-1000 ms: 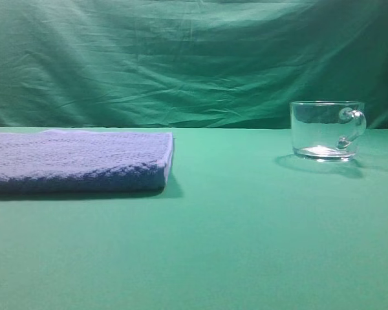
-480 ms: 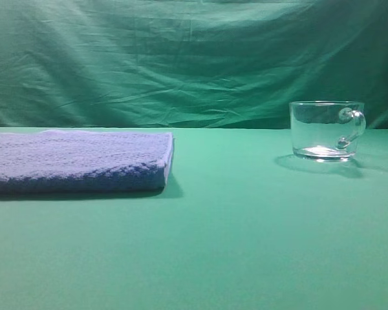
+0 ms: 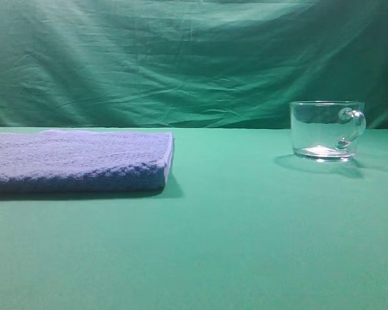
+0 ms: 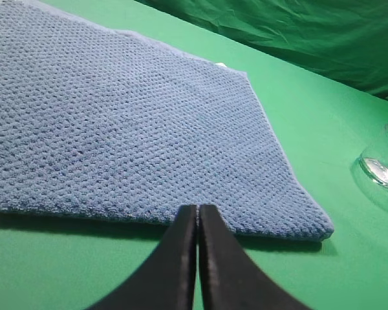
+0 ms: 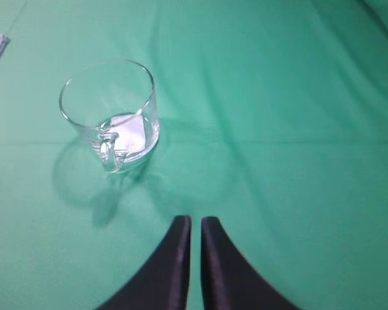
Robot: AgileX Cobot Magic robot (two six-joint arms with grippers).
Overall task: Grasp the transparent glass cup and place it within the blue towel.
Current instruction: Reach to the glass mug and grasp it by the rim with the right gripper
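Glass cup (image 3: 324, 130) stands upright on the green cloth (image 3: 246, 226) at the far right, its curled handle turned to the right, well apart from the blue towel (image 3: 74, 160), which lies flat at the left. Nearer, the left gripper (image 4: 198, 213) hovers at the towel's near edge, jaws pressed together on nothing. The right gripper (image 5: 195, 223) hangs near the cup without touching it, jaws likewise closed and empty. A wrinkled green backdrop (image 3: 181, 58) hangs behind.
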